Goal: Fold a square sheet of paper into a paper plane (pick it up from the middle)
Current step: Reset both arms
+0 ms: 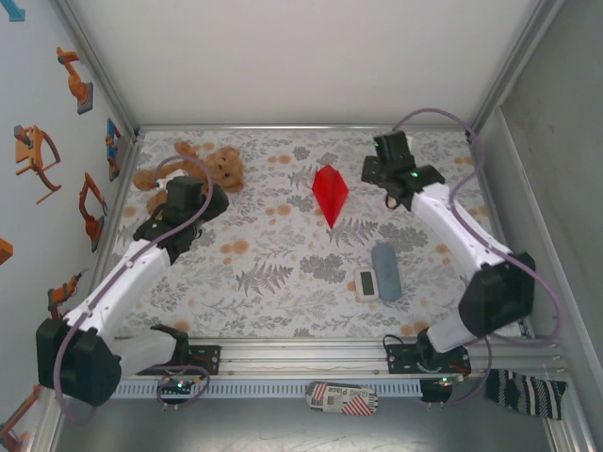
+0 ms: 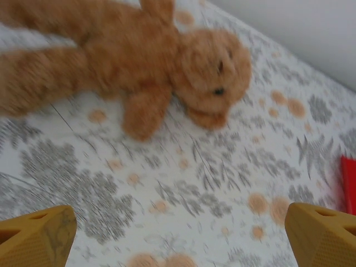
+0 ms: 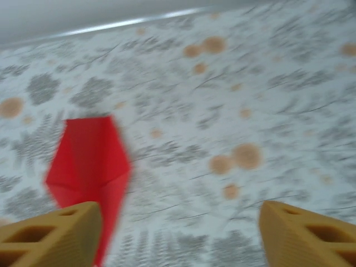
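Observation:
The red paper plane (image 1: pixel 331 193) lies flat on the floral cloth at the back centre, a kite-shaped dart pointing toward the near edge. In the right wrist view the plane (image 3: pixel 89 167) sits at the left, partly behind my left finger. My right gripper (image 1: pixel 388 179) hovers to the right of the plane, open, nothing between its fingers (image 3: pixel 55 239). My left gripper (image 1: pixel 212 200) is open over the cloth beside the teddy bear, well left of the plane. A sliver of red paper (image 2: pixel 349 183) shows at the right edge of the left wrist view.
A brown teddy bear (image 1: pixel 203 165) lies at the back left, close to my left gripper. A white digital timer (image 1: pixel 367 283) and a grey-blue oblong block (image 1: pixel 386 271) lie front right. Frame rails (image 1: pixel 311 127) and walls enclose the table.

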Available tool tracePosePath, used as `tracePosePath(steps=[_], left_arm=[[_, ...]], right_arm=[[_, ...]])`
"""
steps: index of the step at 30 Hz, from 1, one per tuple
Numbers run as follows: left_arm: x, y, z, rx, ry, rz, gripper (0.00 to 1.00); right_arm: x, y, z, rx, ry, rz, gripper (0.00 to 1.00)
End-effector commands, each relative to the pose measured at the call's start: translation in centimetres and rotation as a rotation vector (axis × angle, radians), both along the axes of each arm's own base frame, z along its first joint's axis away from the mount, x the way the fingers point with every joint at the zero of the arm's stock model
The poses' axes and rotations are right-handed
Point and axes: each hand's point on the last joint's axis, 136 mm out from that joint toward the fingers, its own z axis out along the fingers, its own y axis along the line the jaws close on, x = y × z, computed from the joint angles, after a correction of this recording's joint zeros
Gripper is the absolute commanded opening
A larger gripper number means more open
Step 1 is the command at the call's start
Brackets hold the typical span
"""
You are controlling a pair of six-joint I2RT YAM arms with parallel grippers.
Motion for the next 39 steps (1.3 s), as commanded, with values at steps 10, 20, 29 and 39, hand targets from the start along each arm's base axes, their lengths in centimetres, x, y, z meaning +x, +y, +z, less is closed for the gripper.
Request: tracePosePath(steps=[10,20,29,39], left_arm=[[-0.2,6.9,-1.3,0.411,-0.174,0.126,0.96],[1.6,6.7,-5.3,0.406,-0.301,-0.05,0.96],[2.2,7.1,-7.0,0.336,-0.315,-0.157,0.96],[4.5,6.6,-10.1,0.333,-0.274,-0.216,0.96]], right_arm=[[-5.3,-15.5,-2.3,-0.273,-0.207,-0.38,0.99],[-5.3,-17.9,-9.6,-0.182,-0.279,-0.326,1.0],[-2.4,-14.5,-12.4,-0.115,-0.362,-0.099,0.99],[-2.0,-12.6,-13.6,-0.098,-0.382,0.016,0.99]])
